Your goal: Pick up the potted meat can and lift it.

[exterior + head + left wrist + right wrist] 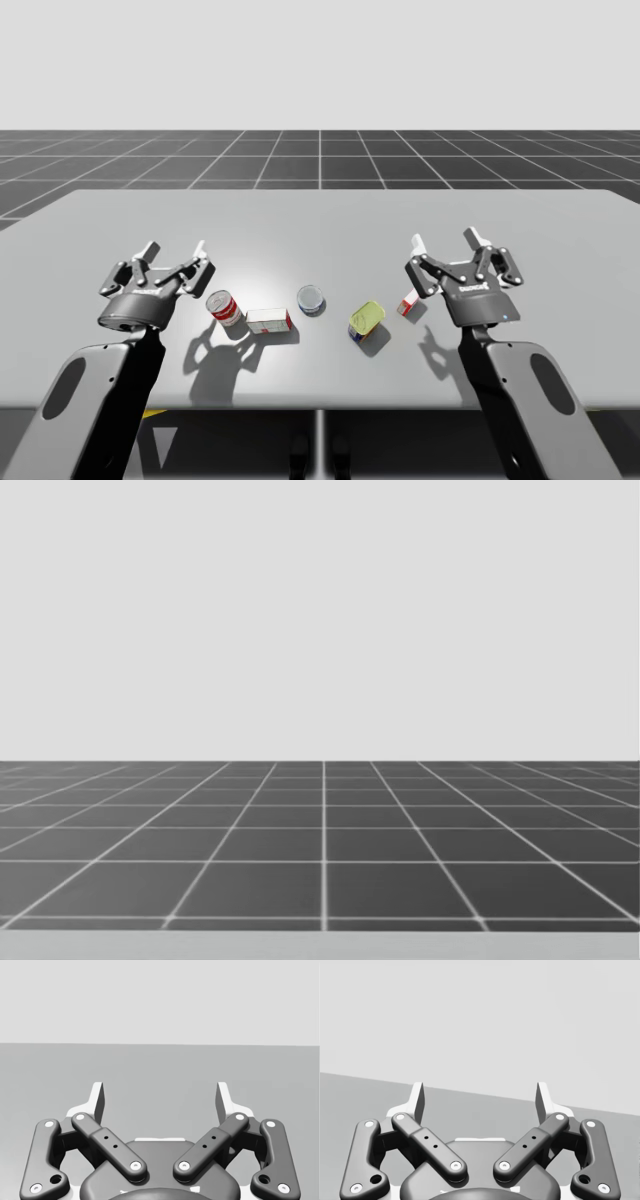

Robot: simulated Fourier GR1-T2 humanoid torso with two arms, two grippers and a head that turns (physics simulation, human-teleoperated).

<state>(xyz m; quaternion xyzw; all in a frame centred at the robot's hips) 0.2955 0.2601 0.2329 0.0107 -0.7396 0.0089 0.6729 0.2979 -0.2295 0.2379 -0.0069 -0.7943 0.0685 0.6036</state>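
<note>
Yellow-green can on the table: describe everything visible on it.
The yellow-green can shows a rounded-rectangular yellow-green face and a blue side with some red at its lower edge. It looks tilted on the grey table, right of the middle. Nothing touches it; a small red-and-white box lies close on its right, near my open right pincer.

High view: above, looking down across the bench [320, 215] to the grid floor [320, 155].
Head view: level, facing that floor.
Wrist views: close behind fingers [98, 1102], over bench.

Grey table [320, 230], dark floor [320, 160] — white grid lines, red-and-white can [225, 307], yellow-green can [366, 318]
</note>
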